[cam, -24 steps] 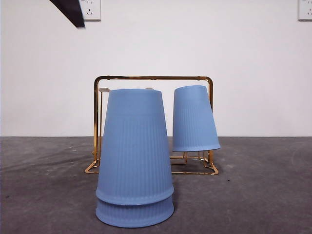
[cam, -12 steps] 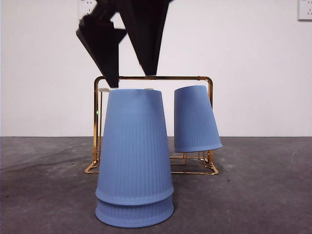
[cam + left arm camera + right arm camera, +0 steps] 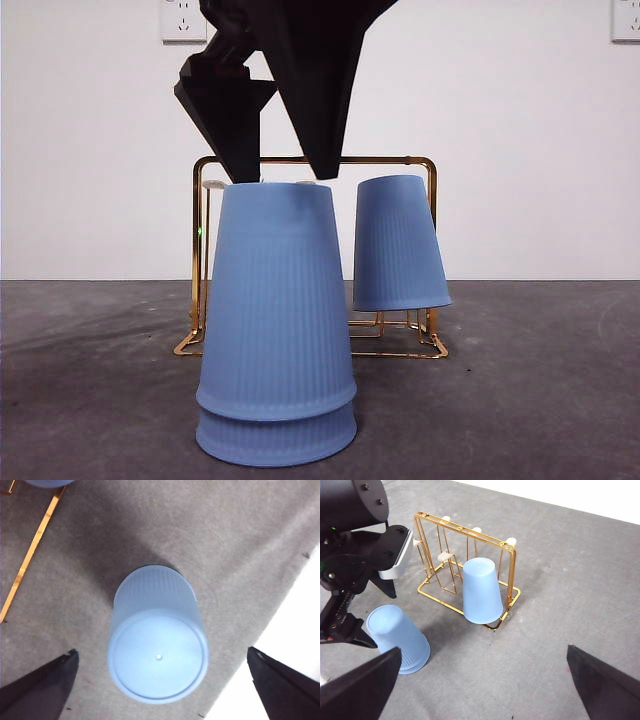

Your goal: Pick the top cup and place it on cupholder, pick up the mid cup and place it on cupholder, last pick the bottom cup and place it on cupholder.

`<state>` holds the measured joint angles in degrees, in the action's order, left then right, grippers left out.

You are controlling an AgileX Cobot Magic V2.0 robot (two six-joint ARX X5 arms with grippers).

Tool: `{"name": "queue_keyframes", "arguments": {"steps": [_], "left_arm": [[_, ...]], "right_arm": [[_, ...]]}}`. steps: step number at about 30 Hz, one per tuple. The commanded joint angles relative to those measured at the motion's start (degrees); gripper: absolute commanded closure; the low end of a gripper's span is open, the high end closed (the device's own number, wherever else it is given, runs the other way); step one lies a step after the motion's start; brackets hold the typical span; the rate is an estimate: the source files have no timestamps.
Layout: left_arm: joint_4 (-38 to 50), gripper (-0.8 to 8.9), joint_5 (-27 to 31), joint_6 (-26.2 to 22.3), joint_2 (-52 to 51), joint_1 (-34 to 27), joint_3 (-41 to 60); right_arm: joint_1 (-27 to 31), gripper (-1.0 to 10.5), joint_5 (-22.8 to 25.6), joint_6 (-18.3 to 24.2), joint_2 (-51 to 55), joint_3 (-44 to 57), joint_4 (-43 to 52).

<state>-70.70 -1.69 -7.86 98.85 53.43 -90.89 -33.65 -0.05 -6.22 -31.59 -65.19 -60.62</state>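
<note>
Table (image 3: 540,400): dark grey, matte surface. Directly on it stood a stack of two inverted blue cups (image 3: 276,330), near the front, and behind them the gold wire cupholder (image 3: 314,160), well apart.

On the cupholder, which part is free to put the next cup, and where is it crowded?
Free: the cupholder prongs beside the hung cup, on the stack's side. Crowded: that cup's end, and above the stack, where the left end effector hangs open.
</note>
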Motion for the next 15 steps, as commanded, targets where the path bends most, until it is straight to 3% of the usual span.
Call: {"name": "queue_keyframes", "arguments": {"steps": [1,2,10,13,15], "left_arm": [[0.1,3.23,-0.2,-1.3,1.9,0.2,-1.4],[0.0,3.79,-0.2,-1.6,2.2,0.1,-1.4],[0.0,4.53,-0.4,-1.6,3.0,-0.5,-1.4],[-0.2,5.65,-0.4,-1.8,3.0,-0.5,-1.4],[-0.2,5.77,-0.4,-2.0,3.0,-0.5,-1.4]], "right_arm": [[-0.4,4.1,-0.1,-0.4,-0.1,-0.6,0.5],[-0.4,4.1,-0.1,-0.4,-0.1,-0.6,0.5],[-0.4,4.1,-0.1,-0.4,-0.1,-0.6,0.3],[-0.4,4.1,-0.1,-0.4,-0.1,-0.6,0.3],[-0.4,4.1,-0.1,-0.4,-0.1,-0.6,0.4]]}}
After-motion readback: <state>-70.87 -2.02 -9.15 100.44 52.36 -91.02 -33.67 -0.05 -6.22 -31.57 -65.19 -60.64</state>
